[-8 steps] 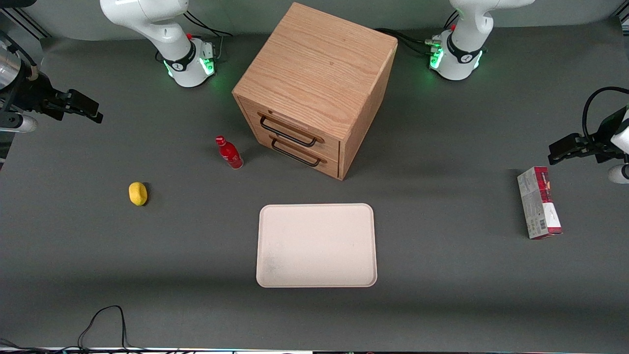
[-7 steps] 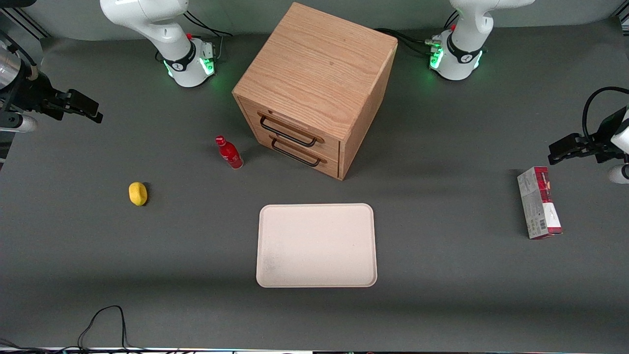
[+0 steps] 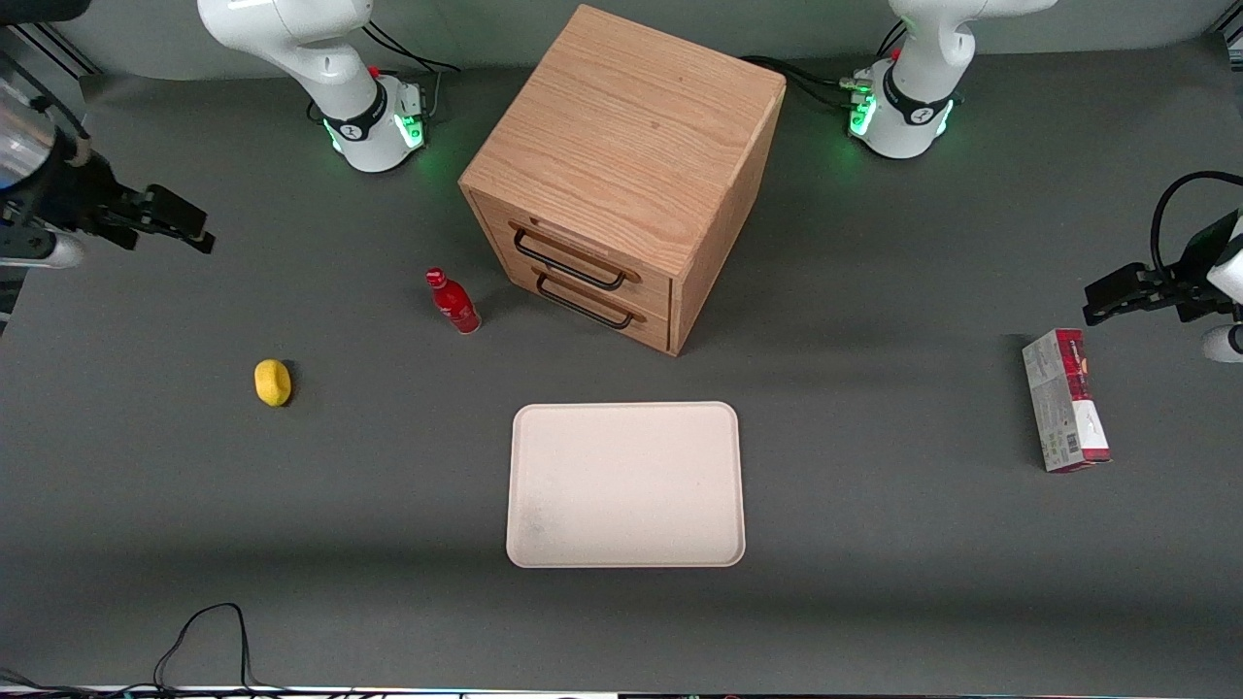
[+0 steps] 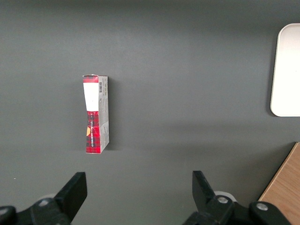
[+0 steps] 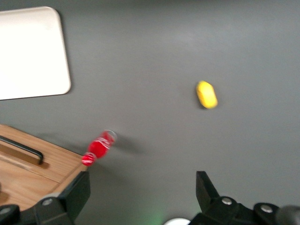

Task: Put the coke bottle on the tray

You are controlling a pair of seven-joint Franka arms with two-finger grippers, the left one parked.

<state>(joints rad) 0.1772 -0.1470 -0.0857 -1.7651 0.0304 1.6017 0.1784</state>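
Just nudged the hand (image 3: 177, 226), fingers spread wide and empty, a little lower and inward from the working arm's end of the counter (image 3: 874, 602), toward the bottle (image 3: 453, 302) yet well apart from it. Leaves the bottle upright on the counter, just in front of the cabinet (image 3: 621, 165) drawers, farther from the front camera than the bare tray (image 3: 625, 483) and the lemon (image 3: 273, 382). Looks like only the opening of the reach: crossing over, coming down around the bottle, closing, lifting and carrying to the tray not yet done.
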